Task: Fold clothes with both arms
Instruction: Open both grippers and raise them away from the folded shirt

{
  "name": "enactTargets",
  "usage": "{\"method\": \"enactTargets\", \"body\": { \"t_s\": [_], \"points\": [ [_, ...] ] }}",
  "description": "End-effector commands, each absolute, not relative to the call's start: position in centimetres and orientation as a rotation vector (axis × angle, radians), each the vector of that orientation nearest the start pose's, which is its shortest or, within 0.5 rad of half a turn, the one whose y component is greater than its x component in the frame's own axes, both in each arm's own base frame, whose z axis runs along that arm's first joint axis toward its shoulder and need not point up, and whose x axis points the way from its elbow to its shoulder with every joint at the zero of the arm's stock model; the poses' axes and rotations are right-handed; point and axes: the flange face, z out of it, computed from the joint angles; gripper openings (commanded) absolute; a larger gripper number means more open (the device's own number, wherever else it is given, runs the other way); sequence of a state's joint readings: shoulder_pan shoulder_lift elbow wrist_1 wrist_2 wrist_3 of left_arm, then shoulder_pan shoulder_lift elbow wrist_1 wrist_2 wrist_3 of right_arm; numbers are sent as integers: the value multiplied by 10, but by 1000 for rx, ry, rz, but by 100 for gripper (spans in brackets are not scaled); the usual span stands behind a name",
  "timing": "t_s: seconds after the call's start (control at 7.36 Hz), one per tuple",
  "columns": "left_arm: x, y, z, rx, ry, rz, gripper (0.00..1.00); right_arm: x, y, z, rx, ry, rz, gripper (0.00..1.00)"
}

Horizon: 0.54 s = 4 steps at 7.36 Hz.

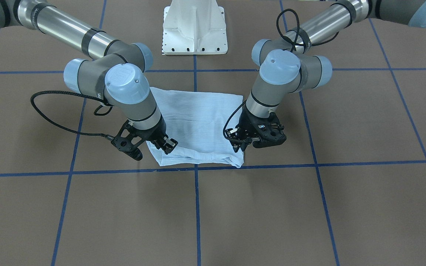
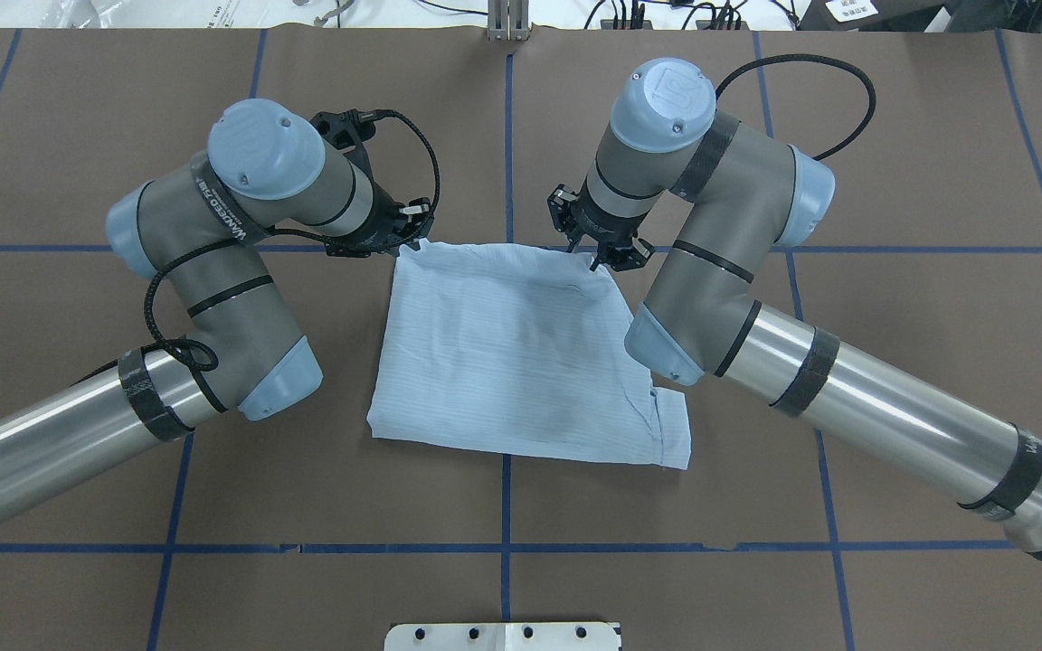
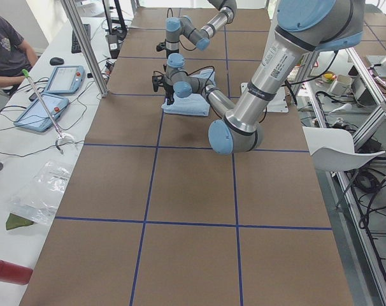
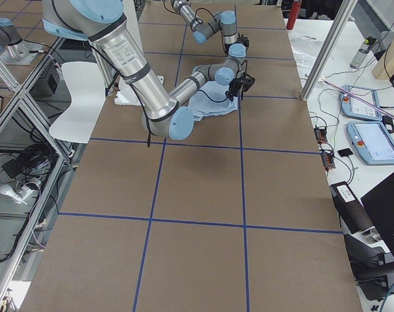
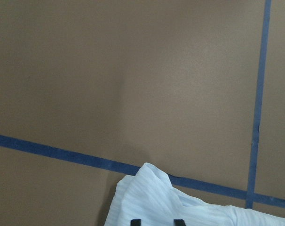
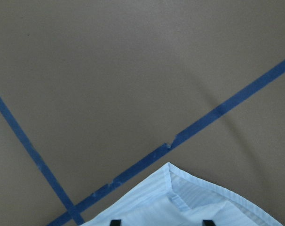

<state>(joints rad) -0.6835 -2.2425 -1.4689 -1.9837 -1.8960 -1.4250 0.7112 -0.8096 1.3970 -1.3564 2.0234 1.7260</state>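
The pale light-blue striped shirt (image 1: 198, 118) lies folded into a rough rectangle in the middle of the brown table (image 2: 521, 353). My left gripper (image 2: 412, 233) is over the shirt's far left corner, seen from overhead, and is at the right in the front view (image 1: 238, 143). Its fingertips (image 5: 135, 221) stand apart over that corner, open. My right gripper (image 2: 601, 258) is over the far right corner and is at the left in the front view (image 1: 168, 144). Its fingertips (image 6: 115, 222) stand wide apart above the corner (image 6: 180, 193), open.
The white pedestal base (image 1: 194, 29) stands behind the shirt on the robot's side. Blue tape lines (image 1: 196, 207) cross the table just beyond the shirt's far edge. A seated operator (image 3: 5, 44) and tablets (image 3: 40, 111) are at a side bench.
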Motion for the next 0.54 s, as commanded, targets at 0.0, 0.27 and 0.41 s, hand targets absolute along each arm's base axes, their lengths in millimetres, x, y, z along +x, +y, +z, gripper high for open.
{"method": "enactTargets", "body": {
  "t_s": [0.0, 0.27, 0.41],
  "points": [
    [494, -543, 254, 123, 1012, -341, 100, -498, -573, 236, -174, -906, 617, 100],
    [452, -538, 268, 148, 1016, -357, 100, -453, -602, 240, -129, -920, 524, 100],
    [423, -524, 283, 133, 1027, -353, 100, -405, -621, 263, -127, -913, 464, 100]
  ]
}}
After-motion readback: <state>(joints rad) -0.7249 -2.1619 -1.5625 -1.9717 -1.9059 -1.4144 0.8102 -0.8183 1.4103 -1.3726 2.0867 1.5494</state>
